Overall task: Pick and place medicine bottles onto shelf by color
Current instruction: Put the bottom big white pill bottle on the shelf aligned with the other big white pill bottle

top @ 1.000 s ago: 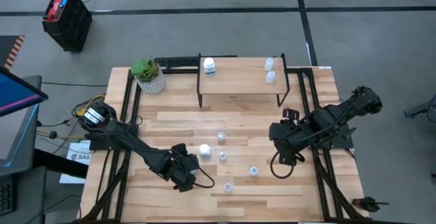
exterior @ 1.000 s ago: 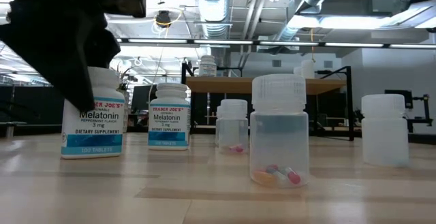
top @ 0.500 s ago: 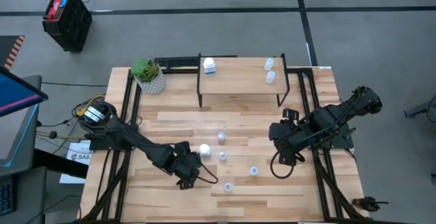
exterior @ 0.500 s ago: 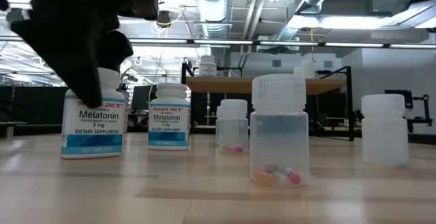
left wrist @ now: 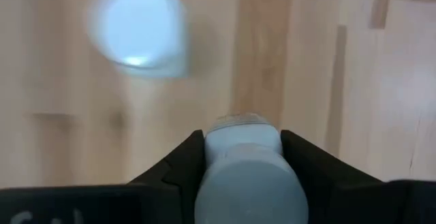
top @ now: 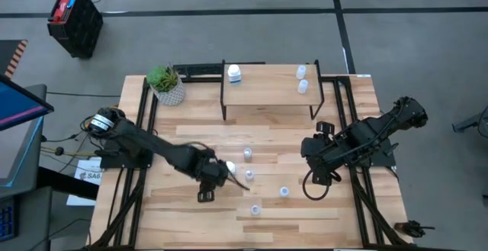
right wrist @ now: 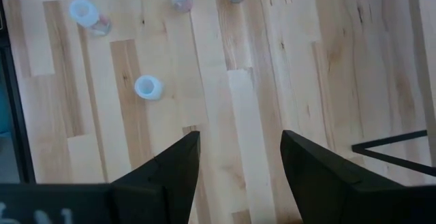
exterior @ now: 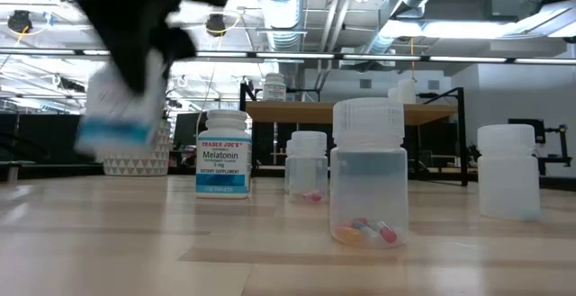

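I've got the left gripper (top: 217,171) clamped on a white bottle (exterior: 121,107), held off the table at the left of the low view; in the high view that's left of centre in the frame. In the left wrist view the bottle (left wrist: 244,166) sits snug between both fingers (left wrist: 180,163), pinched across its body.

Judging by looks, these bottles are light, rigid plastic with smooth sides, so probably a bit slippery. I'd grab mid-body like this, not by the cap, and not squeeze hard. Tall for their base, so they could tip when set down.

The shelf (top: 267,91) is at the top centre of the high view, with one white bottle (top: 234,73) on its left end and two pale ones (top: 302,79) on its right. So mine should go left, I reckon.

A second white bottle (exterior: 223,154) stands on the table, clear ones (exterior: 368,172) nearer the camera.

The right gripper (top: 314,176) waits at centre-right, jaws wide and empty.
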Robot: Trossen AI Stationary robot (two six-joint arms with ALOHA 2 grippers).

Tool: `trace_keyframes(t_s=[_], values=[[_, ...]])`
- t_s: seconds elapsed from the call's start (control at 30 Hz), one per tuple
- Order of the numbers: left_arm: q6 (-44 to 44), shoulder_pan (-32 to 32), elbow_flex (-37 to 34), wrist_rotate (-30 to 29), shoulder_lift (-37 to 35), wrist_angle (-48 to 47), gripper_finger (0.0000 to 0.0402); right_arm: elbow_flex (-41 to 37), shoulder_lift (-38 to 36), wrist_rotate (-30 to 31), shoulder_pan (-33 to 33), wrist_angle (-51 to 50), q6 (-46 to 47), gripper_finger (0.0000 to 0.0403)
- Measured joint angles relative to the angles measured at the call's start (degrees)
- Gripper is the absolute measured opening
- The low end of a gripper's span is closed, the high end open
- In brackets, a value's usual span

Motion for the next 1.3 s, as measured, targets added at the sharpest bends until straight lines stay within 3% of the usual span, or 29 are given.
trace_keyframes(t_s=[0.2,0.3,0.37,0.57,0.77,0.97,1.3], values=[[13.21,6.44,13.34,-6.67,-2.78,-11.57,0.0137,0.0,0.0,0.83,0.01,-0.17,-0.17,0.0226],[21.34,11.67,19.47,-13.76,-2.76,-12.01,0.0137,0.0,0.0,0.83,0.01,-0.19,-0.17,0.0226],[27.14,15.86,22.67,-14.77,-2.76,-11.29,0.0137,0.0,0.0,0.86,0.01,-0.2,-0.17,0.0226],[37.13,30.45,26.52,-9.4,-2.71,-4.13,0.0139,0.0,0.0,0.86,0.01,-0.22,-0.15,0.0226],[40.38,42.07,26.5,-0.25,-2.47,-1.33,0.0138,0.0,0.0,0.88,0.01,-0.24,-1.41,0.0226],[42.95,45.07,26.51,1.41,-2.17,-1.27,0.0138,0.0,0.0,0.88,-0.06,-0.25,-2.3,0.0226],[45.62,44.48,26.48,-0.13,5.84,-0.47,0.0145,0.02,-0.02,0.9,-0.04,0.09,-2.58,0.0226]])
